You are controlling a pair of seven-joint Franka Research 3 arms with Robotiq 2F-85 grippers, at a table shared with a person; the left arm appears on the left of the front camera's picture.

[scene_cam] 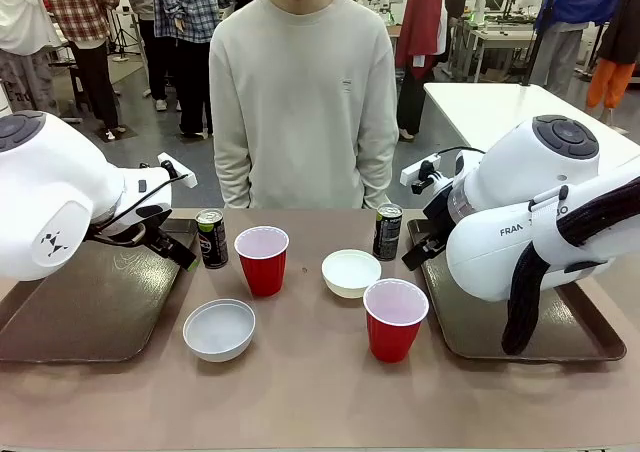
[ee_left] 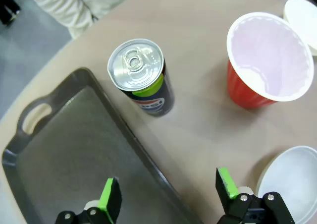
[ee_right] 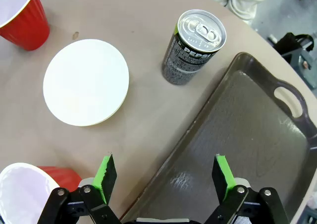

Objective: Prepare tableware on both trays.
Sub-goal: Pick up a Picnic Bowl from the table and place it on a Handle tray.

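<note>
The left gripper [ee_left: 167, 189] hangs wide open with nothing between its green pads, above the inner rim of the left tray [scene_cam: 80, 312]; the left can [ee_left: 141, 78] stands upright on the table [scene_cam: 320, 402] just beside that rim, apart from the fingers; next to it, toward the middle, stands the far cup [scene_cam: 262, 260], red with a pale inside, upright and mouth up; the near bowl [scene_cam: 219, 329], white and round, sits on the table in front of that cup, close to the left tray's inner edge. The right gripper [ee_right: 163, 172] is likewise spread wide and holds nothing, poised over the inner rim of the right tray [scene_cam: 570, 347]; the right can [ee_right: 195, 48] stands upright on the table just beside that tray's rim; the far bowl [ee_right: 86, 83] rests near it, between the two cups; the near cup [scene_cam: 395, 319] stands upright close to the right tray. A person [scene_cam: 305, 102] in a pale sweatshirt stands at the table's far edge.
</note>
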